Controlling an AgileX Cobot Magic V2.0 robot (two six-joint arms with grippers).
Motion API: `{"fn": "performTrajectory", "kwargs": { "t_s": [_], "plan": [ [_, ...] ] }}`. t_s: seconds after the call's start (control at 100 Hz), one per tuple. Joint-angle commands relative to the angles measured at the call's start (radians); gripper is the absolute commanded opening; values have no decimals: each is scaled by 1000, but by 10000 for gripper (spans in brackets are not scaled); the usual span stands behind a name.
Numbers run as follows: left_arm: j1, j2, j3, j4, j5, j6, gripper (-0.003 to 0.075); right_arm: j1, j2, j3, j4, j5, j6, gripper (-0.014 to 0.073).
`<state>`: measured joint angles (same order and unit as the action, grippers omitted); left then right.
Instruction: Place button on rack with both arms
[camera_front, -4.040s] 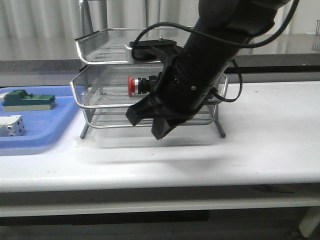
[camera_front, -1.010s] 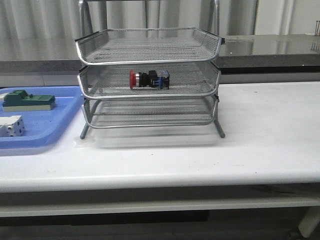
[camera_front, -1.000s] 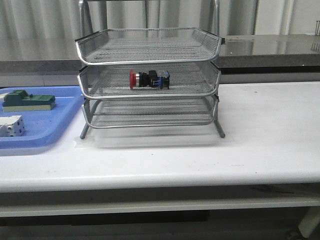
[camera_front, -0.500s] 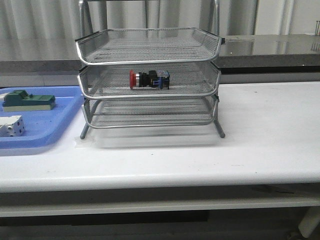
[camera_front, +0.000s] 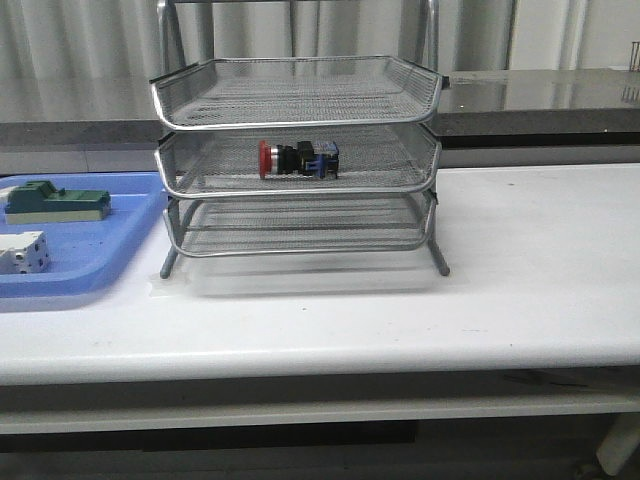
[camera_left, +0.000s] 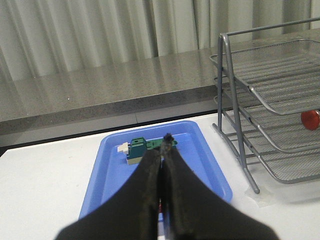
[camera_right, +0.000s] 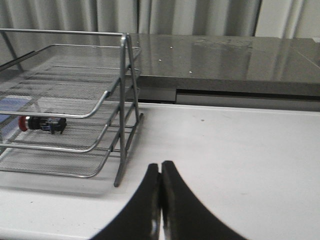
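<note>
With both pincers pressed closed and empty, the left gripper and right gripper hang clear of the rack. On its middle tier lies the button, red head pointing to 9 o'clock in the front view.

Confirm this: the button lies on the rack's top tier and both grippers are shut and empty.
Not the top tier: the button lies on the middle tier of the rack, as the front view shows. The left gripper and right gripper are indeed shut and empty.
</note>
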<state>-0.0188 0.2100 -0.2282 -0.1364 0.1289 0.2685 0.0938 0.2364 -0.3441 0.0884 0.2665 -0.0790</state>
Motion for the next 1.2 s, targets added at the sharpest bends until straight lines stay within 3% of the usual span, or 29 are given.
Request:
{"fn": "performTrajectory", "kwargs": {
  "t_s": [0.0,0.11,0.31,0.59,1.19],
  "plan": [
    [1,7,-27,-10,-85,-11,-20,-29,-50,26,-60,-79,79,-57],
    [1,7,-27,-10,-85,-11,-20,-34,-136,106,-112,-99,150,-57],
    [1,7,-27,-10,-85,-11,-20,-34,-260,233,-108,-153,151,-57],
    [1,7,-27,-10,-87,-11,-20,-34,-264,355,-107,-311,151,-57],
    [1,7,-27,-10,-87,-11,-20,-34,-264,355,-107,-327,151,-57]
  ]
}}
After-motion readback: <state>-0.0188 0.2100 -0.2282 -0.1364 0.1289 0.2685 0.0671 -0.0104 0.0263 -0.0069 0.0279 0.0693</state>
